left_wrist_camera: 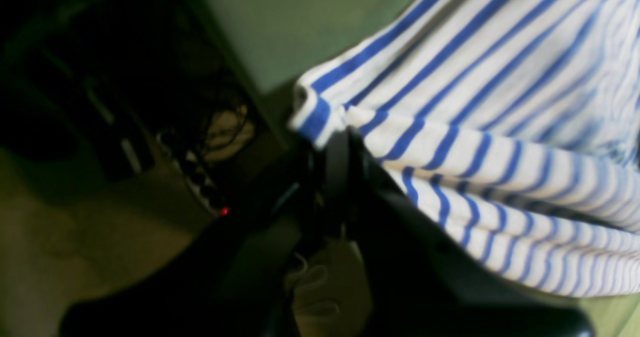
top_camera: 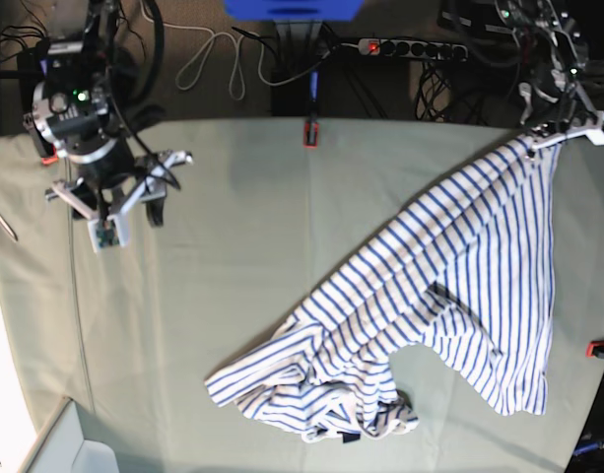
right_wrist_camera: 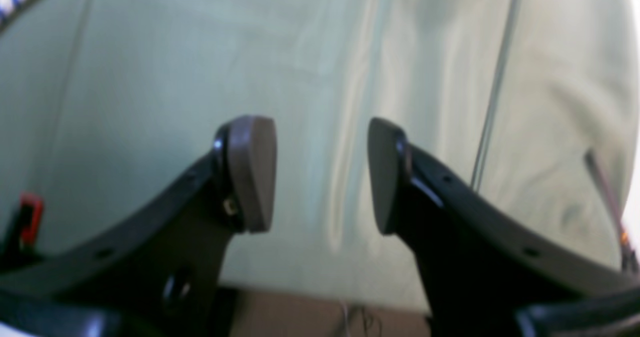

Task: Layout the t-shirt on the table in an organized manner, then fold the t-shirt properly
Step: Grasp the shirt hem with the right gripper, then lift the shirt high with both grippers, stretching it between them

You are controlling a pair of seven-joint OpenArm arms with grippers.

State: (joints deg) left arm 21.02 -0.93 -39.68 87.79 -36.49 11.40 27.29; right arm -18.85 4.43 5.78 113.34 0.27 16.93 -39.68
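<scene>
At the table's (top_camera: 233, 197) far corner, your left pincer (left_wrist_camera: 334, 142) is clamped on the t-shirt's (top_camera: 459, 266) edge to stretch it flat; your right pincer (right_wrist_camera: 322, 174) hangs wide, empty.

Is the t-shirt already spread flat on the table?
No. The t-shirt is bunched, one corner pulled up by the left gripper.

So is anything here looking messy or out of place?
Yes. The t-shirt isn't flat: the left gripper pinches one corner at the table's far edge, stretching it diagonally, while its near end lies crumpled.
</scene>
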